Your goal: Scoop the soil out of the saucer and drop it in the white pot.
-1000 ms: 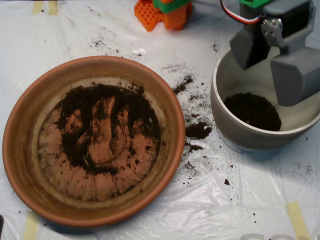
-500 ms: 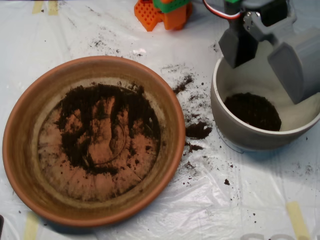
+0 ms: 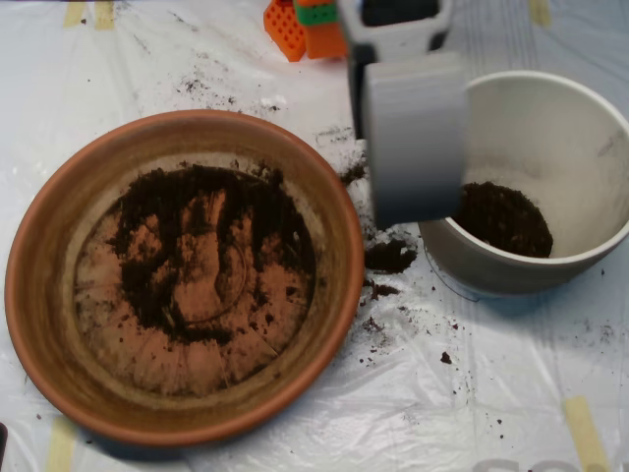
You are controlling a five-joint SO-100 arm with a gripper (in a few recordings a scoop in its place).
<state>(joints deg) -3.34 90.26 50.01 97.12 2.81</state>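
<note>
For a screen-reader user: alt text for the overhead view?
A grey gripper hangs between a terracotta saucer thinly smeared with dark soil and a white pot holding a soil mound, with crumbs spilled on the plastic-covered table.

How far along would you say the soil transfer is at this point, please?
Partly done. A dark mound of soil already lies in the white pot. The gripper is above the gap between pot and saucer, over the pot's left rim. A thin, patchy layer of soil is left in the saucer, and spilled clumps lie on the plastic sheet.
</note>
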